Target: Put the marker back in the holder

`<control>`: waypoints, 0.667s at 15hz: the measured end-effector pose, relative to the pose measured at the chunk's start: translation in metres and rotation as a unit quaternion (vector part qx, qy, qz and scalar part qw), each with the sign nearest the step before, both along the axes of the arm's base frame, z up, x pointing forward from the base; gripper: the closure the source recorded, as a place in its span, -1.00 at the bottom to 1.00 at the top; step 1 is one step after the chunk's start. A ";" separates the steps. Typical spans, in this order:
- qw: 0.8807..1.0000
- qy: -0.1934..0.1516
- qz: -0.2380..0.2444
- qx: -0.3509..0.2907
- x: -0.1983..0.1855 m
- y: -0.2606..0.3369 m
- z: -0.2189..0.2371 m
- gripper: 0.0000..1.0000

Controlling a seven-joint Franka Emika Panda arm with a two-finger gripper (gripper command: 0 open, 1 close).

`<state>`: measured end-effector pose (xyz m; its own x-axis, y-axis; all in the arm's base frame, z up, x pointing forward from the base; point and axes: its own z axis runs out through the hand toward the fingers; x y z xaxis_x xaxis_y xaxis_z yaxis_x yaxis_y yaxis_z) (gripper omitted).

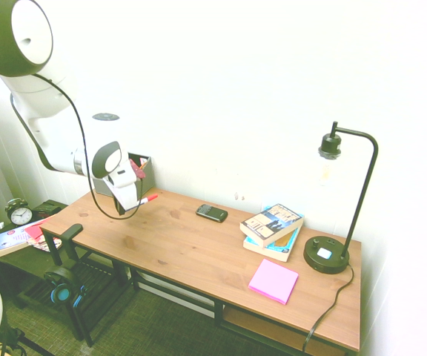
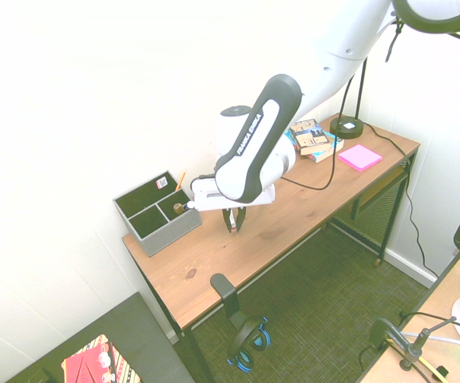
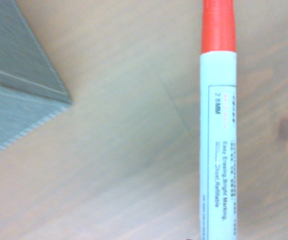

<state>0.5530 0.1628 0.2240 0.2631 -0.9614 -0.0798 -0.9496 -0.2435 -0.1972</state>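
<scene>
Wooden bench carries the grey holder at its end by the wall. At the holder's four o'clock, above the wood, the fingers grip the red-capped marker.

The arm is glossy white, built of rounded segments joined by dark grey to black bands. A large black ring circles a white round cap at the big joint near the first exterior camera, and a smaller cap of the same kind sits lower down. One forearm segment carries a broad black stripe with white lettering along it — too small to read. A thin black cable loops loosely beside the lower links. The gripper has a white body and short dark fingers.
</scene>
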 end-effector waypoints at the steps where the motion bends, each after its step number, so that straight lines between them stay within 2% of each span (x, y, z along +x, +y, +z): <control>1: 1.000 -0.018 -0.001 0.005 0.004 0.000 0.027 1.00; 3: 0.998 -0.052 -0.006 0.034 0.012 0.015 0.085 1.00; 6: 0.987 -0.088 0.000 0.132 0.028 0.073 0.146 1.00; 8: 0.975 -0.095 -0.001 0.199 0.046 0.099 0.155 1.00; 10: 0.963 -0.094 -0.003 0.252 0.061 0.115 0.136 1.00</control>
<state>0.6144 0.2782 0.3600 0.3121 -0.8148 -0.4885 -0.8871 -0.0659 -0.4569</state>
